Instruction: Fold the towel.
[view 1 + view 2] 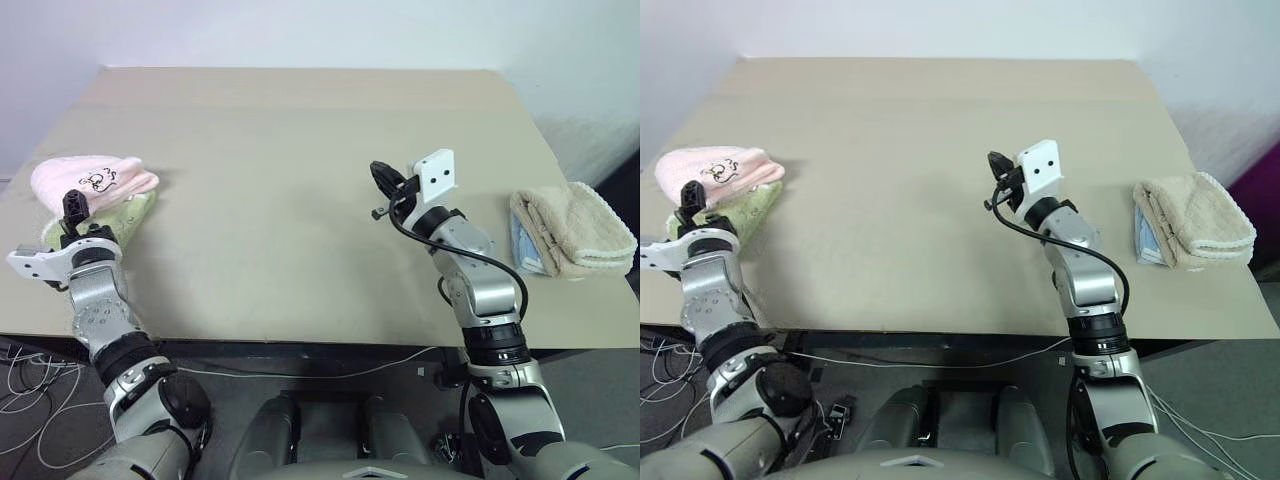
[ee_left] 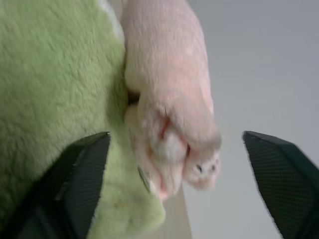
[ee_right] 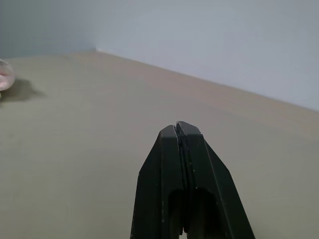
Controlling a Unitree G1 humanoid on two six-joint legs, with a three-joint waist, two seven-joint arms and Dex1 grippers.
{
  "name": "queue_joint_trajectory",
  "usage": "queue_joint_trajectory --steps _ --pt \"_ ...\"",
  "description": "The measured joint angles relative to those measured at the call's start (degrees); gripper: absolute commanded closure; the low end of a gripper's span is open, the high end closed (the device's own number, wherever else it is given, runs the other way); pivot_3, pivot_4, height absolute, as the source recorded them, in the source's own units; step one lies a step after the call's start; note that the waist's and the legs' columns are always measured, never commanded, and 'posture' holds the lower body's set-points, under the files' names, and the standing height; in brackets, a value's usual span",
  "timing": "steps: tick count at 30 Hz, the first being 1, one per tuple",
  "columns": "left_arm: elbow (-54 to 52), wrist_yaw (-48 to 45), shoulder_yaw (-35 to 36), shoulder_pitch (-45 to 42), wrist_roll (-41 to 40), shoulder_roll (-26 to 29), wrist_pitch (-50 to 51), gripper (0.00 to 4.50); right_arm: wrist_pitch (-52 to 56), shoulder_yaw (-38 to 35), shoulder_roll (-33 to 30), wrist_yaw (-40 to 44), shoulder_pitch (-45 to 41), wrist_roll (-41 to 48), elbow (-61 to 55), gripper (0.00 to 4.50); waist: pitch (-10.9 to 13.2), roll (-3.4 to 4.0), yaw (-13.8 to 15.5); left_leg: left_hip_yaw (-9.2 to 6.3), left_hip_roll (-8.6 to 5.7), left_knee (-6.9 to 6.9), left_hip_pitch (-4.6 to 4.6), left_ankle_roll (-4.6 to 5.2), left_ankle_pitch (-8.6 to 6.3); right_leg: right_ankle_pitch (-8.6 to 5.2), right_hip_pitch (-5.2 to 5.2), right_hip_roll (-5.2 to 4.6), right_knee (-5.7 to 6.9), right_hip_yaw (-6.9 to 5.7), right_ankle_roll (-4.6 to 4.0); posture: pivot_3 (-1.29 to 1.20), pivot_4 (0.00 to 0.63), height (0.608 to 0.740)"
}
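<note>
The towel (image 1: 92, 180), pale pink with a small dark cartoon print, lies bundled at the table's left edge, resting on a light green terry towel (image 1: 128, 215). My left gripper (image 1: 72, 206) sits just in front of this pile. In the left wrist view its fingers (image 2: 82, 174) stand wide apart, open, with the pink towel's end (image 2: 172, 119) between them but not clamped. My right gripper (image 1: 383, 181) hovers over the middle of the table, shut with nothing in it; the right wrist view shows its tips (image 3: 180, 133) pressed together.
A thick beige folded towel (image 1: 577, 228) lies at the table's right edge with a bluish cloth (image 1: 525, 252) under its near side. The tan table (image 1: 290, 150) stretches wide and bare between the two piles. Cables hang below its front edge.
</note>
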Motion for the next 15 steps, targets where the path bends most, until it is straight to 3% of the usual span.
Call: queue_joint_trajectory --steps 6,12,15 --pt "-8.57 -2.16 -14.51 4.37 4.35 -0.87 10.3 0.02 0.0 0.17 0.48 -0.2 0.02 0.0 0.02 4.5 0.0 0.0 0.01 -0.02 -0.02 0.01 0.05 0.0 0.0 0.0 0.07 0.03 -0.01 -0.01 0.0 0.0 0.15 0.74" --pt "-11.4 -11.18 -35.69 4.18 22.41 4.93 11.04 0.02 0.04 0.12 0.72 -1.11 1.15 0.0 -0.24 4.5 0.0 0.02 -1.2 0.01 0.05 -0.11 0.06 -0.22 0.13 -0.01 0.0 0.13 0.0 0.02 -0.01 0.0 0.15 0.74" --pt "-11.2 -15.87 -40.83 3.14 29.6 7.74 8.33 0.02 0.14 -0.18 0.57 -2.08 2.29 -0.07 -0.27 4.5 0.01 0.04 -1.71 0.05 0.11 -0.18 0.06 -0.22 0.13 -0.01 -0.09 0.18 0.02 0.05 -0.02 0.0 0.15 0.74"
